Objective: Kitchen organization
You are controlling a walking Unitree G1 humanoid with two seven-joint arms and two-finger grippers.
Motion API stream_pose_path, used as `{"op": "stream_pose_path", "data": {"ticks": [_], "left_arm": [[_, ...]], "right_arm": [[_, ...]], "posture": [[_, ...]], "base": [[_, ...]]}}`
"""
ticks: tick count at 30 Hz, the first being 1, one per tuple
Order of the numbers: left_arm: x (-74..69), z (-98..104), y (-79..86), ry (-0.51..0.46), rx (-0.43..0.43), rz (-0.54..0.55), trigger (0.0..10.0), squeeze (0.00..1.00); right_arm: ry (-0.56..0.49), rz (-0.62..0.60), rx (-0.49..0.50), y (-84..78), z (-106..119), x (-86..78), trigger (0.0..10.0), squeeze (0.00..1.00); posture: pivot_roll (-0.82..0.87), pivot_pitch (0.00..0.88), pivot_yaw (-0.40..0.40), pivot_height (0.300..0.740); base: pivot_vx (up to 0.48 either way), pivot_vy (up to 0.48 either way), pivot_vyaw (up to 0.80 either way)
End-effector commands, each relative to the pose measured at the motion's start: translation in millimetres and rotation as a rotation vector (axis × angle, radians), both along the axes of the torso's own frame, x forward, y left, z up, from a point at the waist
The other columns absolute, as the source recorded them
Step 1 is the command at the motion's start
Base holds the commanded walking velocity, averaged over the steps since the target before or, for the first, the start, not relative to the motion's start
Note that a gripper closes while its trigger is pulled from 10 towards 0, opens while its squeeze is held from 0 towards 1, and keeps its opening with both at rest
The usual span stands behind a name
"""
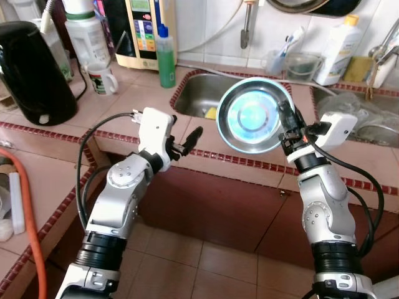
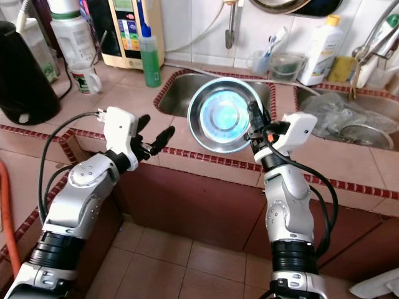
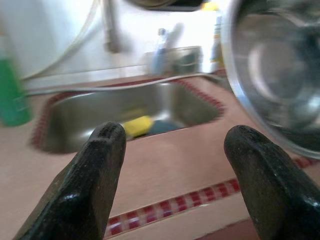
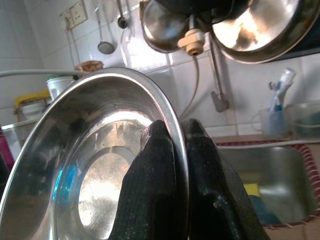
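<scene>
Above the sink, right gripper raised, jaws pinching one steel bowl by its rim; left gripper level beside it, jaws spread.

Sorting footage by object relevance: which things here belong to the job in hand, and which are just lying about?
In the job:
steel bowl, pinched at its rim by the right gripper
left gripper, open beside it
sink

Lying about:
green bottle
black kettle
mug
white bottle
</scene>
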State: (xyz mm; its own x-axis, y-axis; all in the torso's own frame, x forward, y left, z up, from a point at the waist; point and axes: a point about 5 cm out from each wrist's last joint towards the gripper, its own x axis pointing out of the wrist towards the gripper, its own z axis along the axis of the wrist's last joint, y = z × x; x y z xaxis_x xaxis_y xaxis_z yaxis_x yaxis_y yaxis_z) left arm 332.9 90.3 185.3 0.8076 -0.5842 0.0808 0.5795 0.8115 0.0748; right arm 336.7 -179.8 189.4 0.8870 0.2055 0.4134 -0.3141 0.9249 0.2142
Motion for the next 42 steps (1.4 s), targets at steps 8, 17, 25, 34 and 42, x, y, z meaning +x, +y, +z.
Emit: {"op": "stream_pose_path", "data": {"ticks": [8, 17, 25, 34, 42], "left_arm": [[-3.1, 4.0, -1.9, -0.039, 0.01, -0.036, 10.0, 0.0], [-3.4, 3.3, -2.8, -0.033, 0.005, -0.047, 10.0, 0.0], [-3.4, 3.4, -2.9, -0.033, 0.002, -0.049, 10.0, 0.0], [-3.4, 3.3, -2.9, -0.031, 0.003, -0.048, 10.0, 0.0], [-3.0, 3.0, -2.4, -0.027, 0.004, -0.039, 10.0, 0.0]], "right_arm": [[-0.017, -0.013, -0.002, -1.5, 4.5, 0.1, 10.0, 0.0], [-0.009, -0.022, 0.002, -4.1, 3.7, 0.5, 10.0, 0.0], [-0.007, -0.025, 0.004, -4.2, 3.8, 1.2, 10.0, 0.0], [0.012, -0.029, 0.009, -5.9, 2.8, 2.5, 10.0, 0.0], [0.005, -0.038, 0.018, -7.5, 4.4, 3.3, 10.0, 0.0]], "posture": [[-0.03, 0.0, 0.028, 0.74], [-0.03, 0.0, 0.028, 0.74], [-0.03, 0.0, 0.029, 0.74], [-0.03, 0.0, 0.03, 0.74], [-0.03, 0.0, 0.031, 0.74]], "base": [[0.243, 0.0, 0.0], [0.424, 0.0, 0.0], [0.449, 0.0, 0.0], [0.45, 0.0, -0.14], [0.439, 0.0, -0.39]]}}
